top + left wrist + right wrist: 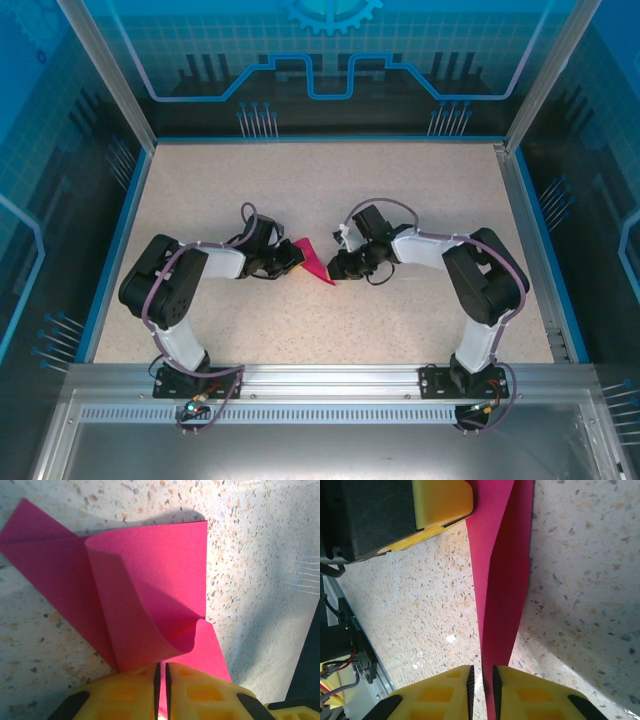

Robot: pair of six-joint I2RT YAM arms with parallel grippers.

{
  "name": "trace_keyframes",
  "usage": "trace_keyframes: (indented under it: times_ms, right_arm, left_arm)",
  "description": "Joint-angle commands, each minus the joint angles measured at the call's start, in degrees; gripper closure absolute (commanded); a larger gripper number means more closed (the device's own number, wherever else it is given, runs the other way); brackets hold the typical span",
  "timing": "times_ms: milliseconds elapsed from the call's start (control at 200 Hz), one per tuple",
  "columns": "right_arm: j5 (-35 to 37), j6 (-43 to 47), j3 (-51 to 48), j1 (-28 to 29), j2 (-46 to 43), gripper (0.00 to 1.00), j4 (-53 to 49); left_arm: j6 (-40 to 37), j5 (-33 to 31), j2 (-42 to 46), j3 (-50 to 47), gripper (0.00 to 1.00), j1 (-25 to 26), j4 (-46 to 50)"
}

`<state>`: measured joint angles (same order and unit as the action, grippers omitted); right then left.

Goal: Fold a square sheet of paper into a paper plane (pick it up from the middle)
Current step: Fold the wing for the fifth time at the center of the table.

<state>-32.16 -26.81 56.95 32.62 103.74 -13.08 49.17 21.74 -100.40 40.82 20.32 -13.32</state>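
Creasing the thin folded magenta-pink paper sheet (150, 580).
Left tool (161, 685) clamped on it; right tool (483, 687) grip unclear: align edges before pressing.

My fingers (125, 695) are bright yellow with black pads, the paper (150, 580) is plain magenta-pink, and the table (250, 540) is beige with dark speckles.

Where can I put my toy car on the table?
Bare table lies beyond the pink paper up to the back wall, and nearer, between the paper and the arm bases. The middle is crowded: the left gripper and right gripper meet there.
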Motion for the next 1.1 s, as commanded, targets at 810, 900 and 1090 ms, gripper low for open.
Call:
trace_keyframes:
  times_ms: [810, 900, 1090]
  right_arm:
    - [-1.8, 3.3, 1.3, 1.7, 1.5, 0.82, -1.6]
    - [-0.4, 2.0, 1.9, 1.3, 0.6, 0.78, -1.2]
    - [0.5, 0.9, 2.6, 1.0, 1.0, 0.77, -0.8]
  left_arm:
    - [-0.2, -2.1, -1.7, -0.4, 0.84, 0.2, 3.8]
    - [-0.3, -2.0, -1.7, -0.4, 0.84, 0.3, 3.8]
    - [-0.4, -1.8, -1.7, -0.5, 0.84, 0.3, 3.7]
